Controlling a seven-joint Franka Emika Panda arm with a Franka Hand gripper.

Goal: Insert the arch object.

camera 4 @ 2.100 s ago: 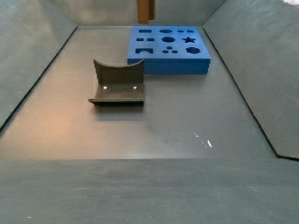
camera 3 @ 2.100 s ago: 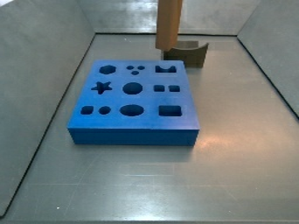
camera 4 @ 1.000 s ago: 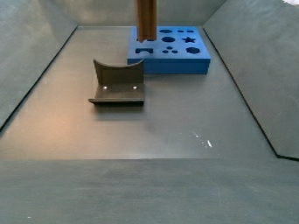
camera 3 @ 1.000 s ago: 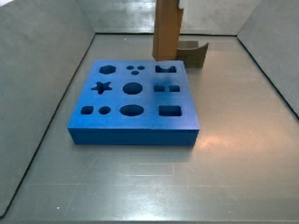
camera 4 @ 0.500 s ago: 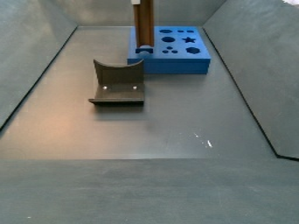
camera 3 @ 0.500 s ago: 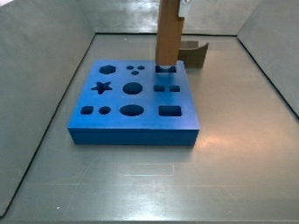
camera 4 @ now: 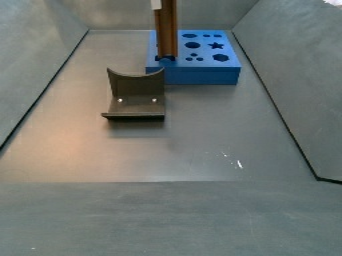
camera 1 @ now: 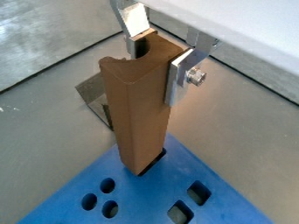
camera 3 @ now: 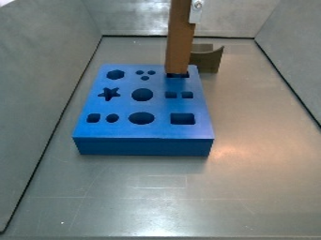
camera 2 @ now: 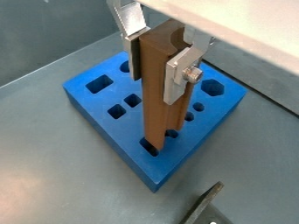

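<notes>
Gripper (camera 1: pixel 158 52) sits above the blue board (camera 1: pixel 140 197), jaws narrowed onto the upper part of the arch piece (camera 1: pixel 138 114), a tall brown post held upright. You see the grip best in the wrist views: silver fingers (camera 2: pixel 181 68) press on opposite faces of the post (camera 2: pixel 160 96). In a wrist view you can also read the scooped profile at the post's upper end.

Both side views give you what one wrist view does not: the post's place on the whole board. In a side view its lower end (camera 3: pixel 177 67) meets the board (camera 3: pixel 138 139) at the arch-shaped hole, on the edge nearest the fixture (camera 3: pixel 209 56). How deep it sits you cannot tell. A wrist view shows the foot at a dark opening near a board (camera 2: pixel 87 96) edge.

Fixture (camera 4: pixel 134 95) stands on the floor apart from the board (camera 4: pixel 214 72), with the post (camera 4: pixel 166 30) at the board corner facing it.

Floor (camera 4: pixel 174 170) is dull grey metal, faintly reflective, boxed in by sloping grey walls (camera 4: pixel 34 60).
</notes>
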